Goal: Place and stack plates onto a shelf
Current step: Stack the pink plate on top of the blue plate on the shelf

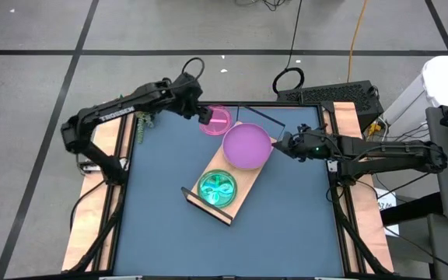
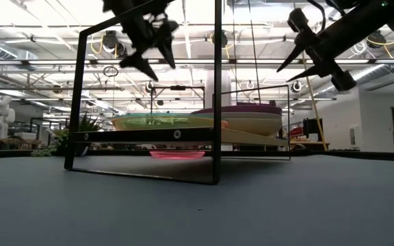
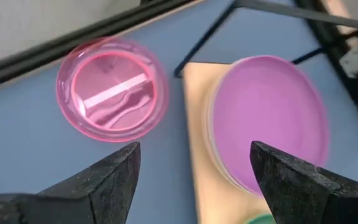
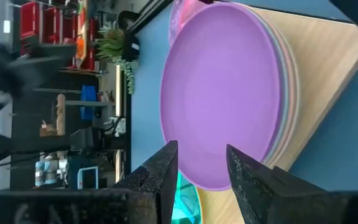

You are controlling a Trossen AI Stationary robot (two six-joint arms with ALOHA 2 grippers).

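Purple is the top plate (image 1: pixel 246 145) of a stack of large opaque plates on the far half of the shelf (image 1: pixel 237 201), a long light-wood board with thin black frame ends that lies slantwise across the middle of the blue desk (image 1: pixel 169 233). Under the purple plate the right wrist view shows thin rims of further plates, pinkish, beige and pale; how many exactly cannot be told from the edges alone. On the near half of the board sits a smaller stack with a translucent green plate (image 1: pixel 218 187) uppermost; the low view shows an orange rim just beneath it. One translucent pink plate (image 1: pixel 215 120) lies alone on the desk, off the shelf, just beside its far end and near the desk's far edge. So three tops can be counted from above: one purple, one green, one pink.

No readable writing shows on the plates or the shelf.

Left pincer (image 1: pixel 204 115) hangs above the pink plate with its fingers spread wide and nothing between them. Right pincer (image 1: pixel 277 145) hangs just beside the purple plate's rim on the side toward the desk's right edge, its fingers narrowly parted and gripping nothing.
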